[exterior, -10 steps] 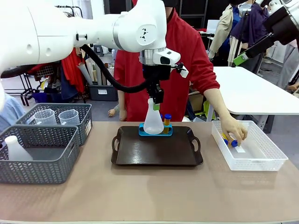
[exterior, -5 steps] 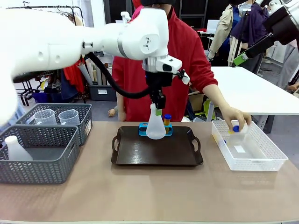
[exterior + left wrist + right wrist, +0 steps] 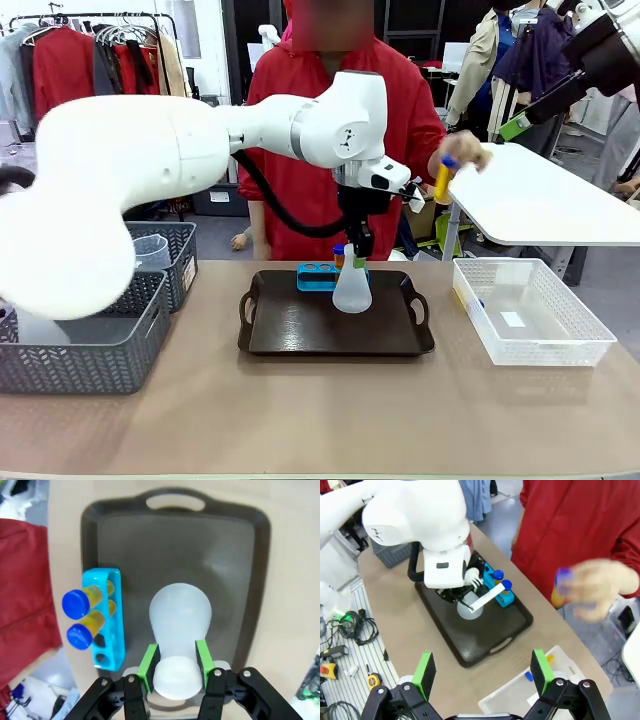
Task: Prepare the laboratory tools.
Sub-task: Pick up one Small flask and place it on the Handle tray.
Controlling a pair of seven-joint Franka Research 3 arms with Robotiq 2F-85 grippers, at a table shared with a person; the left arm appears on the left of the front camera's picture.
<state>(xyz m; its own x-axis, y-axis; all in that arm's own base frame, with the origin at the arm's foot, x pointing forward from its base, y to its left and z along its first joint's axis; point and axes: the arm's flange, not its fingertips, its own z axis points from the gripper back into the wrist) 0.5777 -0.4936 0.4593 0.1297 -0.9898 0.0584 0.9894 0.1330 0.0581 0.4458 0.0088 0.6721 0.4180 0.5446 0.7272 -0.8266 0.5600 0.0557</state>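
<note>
Here, left claw [image 3: 176, 664] pinches the translucent conical flask [image 3: 180, 612] by its neck; right claw [image 3: 482, 672] gapes, empty.

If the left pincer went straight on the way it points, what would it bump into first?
The left pincer grips the translucent white conical flask by its neck, so probably the flask's bottom meets the dark brown tray underneath. Whether it touches yet is unclear.

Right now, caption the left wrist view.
Left gripper clamps the flask over the tray, beside a blue rack with two tubes.
</note>
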